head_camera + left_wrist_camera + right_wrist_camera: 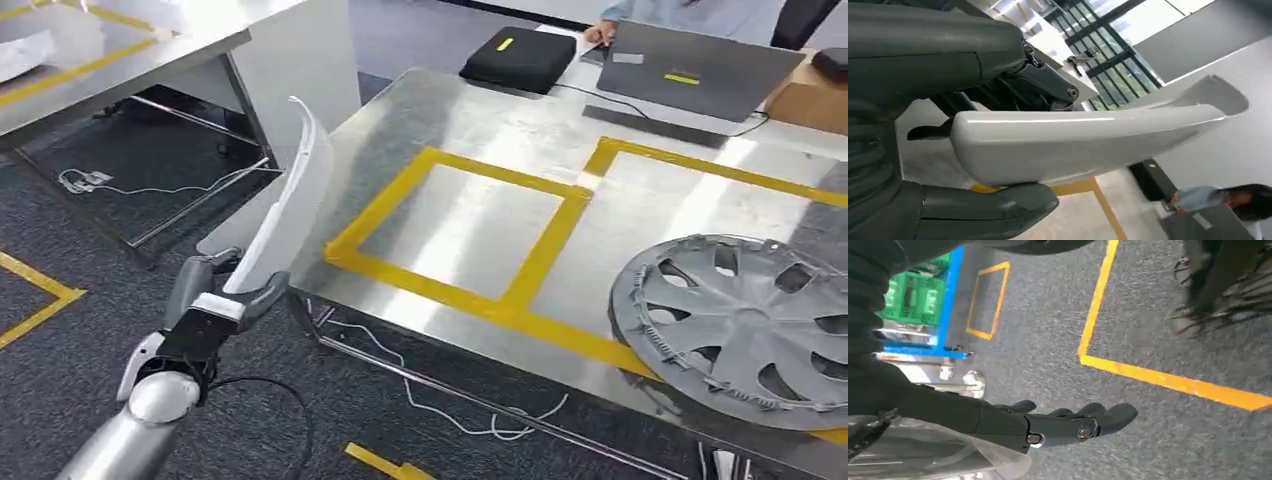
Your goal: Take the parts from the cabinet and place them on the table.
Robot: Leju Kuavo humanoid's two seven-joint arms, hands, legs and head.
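My left hand grips the lower end of a long white curved panel, which stands nearly upright just off the steel table's near left corner. Close up, that white panel lies clamped between the thumb and the dark fingers. A grey wheel cover lies flat on the table at the right, partly over the yellow tape. My right hand hangs over the carpet with its fingers stretched out and nothing in them.
Yellow tape marks two rectangles on the table. A black case and a laptop sit at the far edge, where a person sits. Another table is at the left. Cables lie on the carpet.
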